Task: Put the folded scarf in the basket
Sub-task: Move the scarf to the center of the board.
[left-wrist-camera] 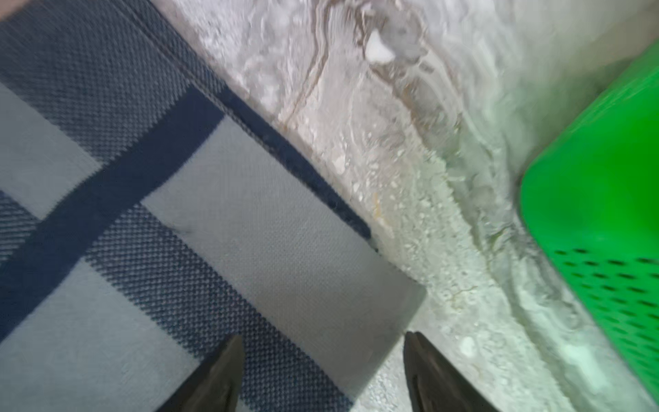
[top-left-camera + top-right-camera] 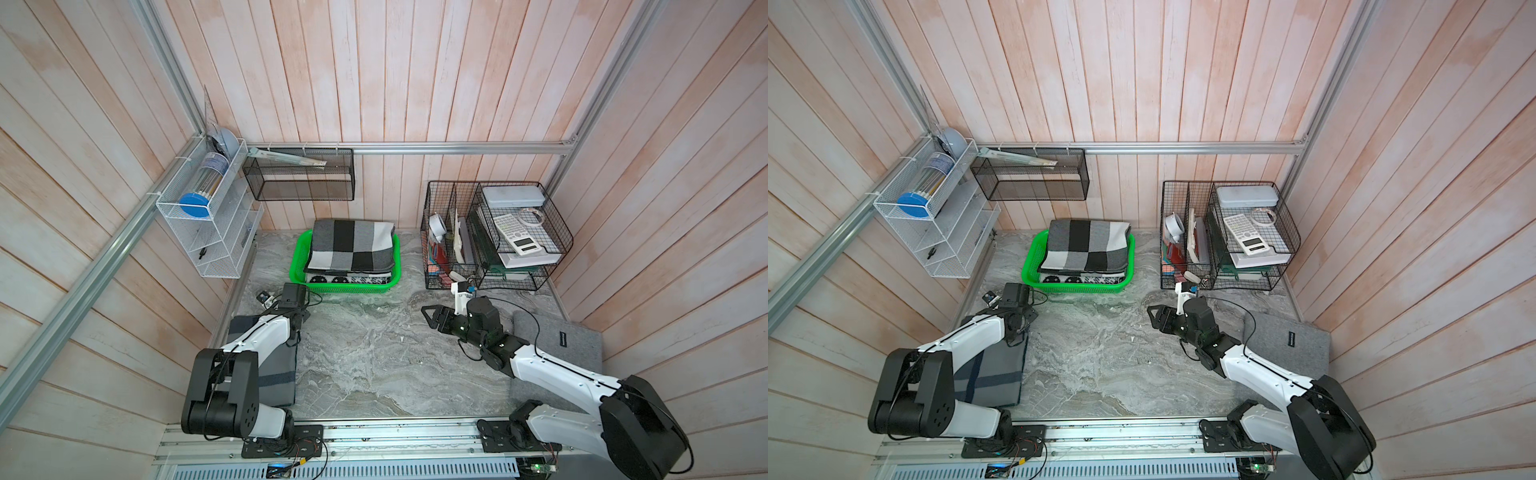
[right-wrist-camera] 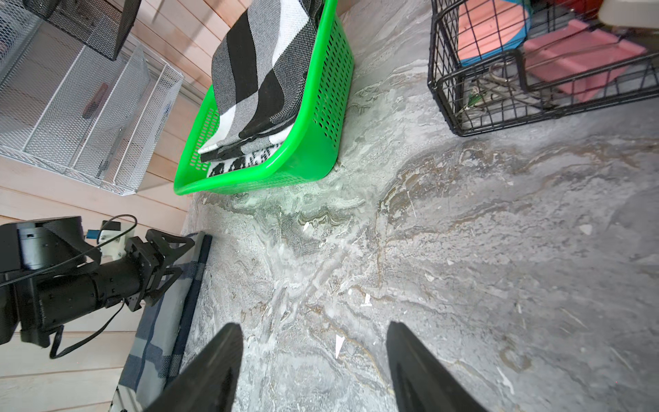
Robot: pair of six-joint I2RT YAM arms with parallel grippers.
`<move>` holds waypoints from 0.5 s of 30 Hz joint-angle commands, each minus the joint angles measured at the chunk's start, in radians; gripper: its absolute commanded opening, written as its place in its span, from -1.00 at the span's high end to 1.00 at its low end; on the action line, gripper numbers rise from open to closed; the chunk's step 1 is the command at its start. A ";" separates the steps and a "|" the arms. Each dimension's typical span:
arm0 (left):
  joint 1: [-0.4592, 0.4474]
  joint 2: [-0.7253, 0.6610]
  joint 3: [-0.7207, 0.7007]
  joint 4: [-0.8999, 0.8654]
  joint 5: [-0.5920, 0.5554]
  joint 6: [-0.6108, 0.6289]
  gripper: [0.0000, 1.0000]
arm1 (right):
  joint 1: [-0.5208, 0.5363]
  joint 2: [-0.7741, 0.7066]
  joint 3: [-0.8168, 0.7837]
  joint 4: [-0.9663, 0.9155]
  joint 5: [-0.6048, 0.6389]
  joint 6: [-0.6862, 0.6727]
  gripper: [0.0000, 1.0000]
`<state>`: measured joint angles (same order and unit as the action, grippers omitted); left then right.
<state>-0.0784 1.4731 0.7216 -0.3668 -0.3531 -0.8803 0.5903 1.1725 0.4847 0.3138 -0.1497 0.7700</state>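
So, the folded scarf (image 2: 280, 374), a blue-grey plaid one, lies flat on the marble table (image 2: 374, 365) at the robot's left, near the green basket (image 2: 349, 287) but not in it. The basket already has a black, white and grey checked scarf (image 2: 351, 245) on top of a black-and-white patterned one (image 2: 332, 279).

The left gripper (image 1: 322, 337) hangs over the plaid scarf's corner with its jaws spread wide and nothing pinched, one finger above the cloth and the other above bare table. The right gripper (image 3: 313, 326) is wide open too, empty, over the middle of the table.

As for writing, the grey felt mat (image 2: 582, 353) has a black label (image 2: 561, 338), and there's a calculator (image 2: 517, 235) in the wire organiser, but the text on both is too small to read.
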 commanded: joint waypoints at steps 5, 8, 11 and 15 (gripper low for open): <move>0.003 0.058 0.019 0.013 0.045 0.036 -0.48 | -0.002 -0.001 -0.017 0.005 0.024 0.012 -0.40; 0.003 0.088 0.020 0.023 0.058 0.046 -0.44 | -0.002 0.009 -0.019 0.007 0.021 0.018 -0.40; 0.003 0.121 0.021 0.034 0.086 0.047 -0.27 | 0.000 0.021 -0.019 0.002 0.021 0.021 -0.40; -0.001 0.134 0.015 0.054 0.107 0.050 0.11 | -0.002 0.028 -0.021 -0.008 0.029 0.027 -0.39</move>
<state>-0.0769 1.5681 0.7464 -0.3172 -0.3378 -0.8291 0.5903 1.1912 0.4770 0.3134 -0.1387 0.7864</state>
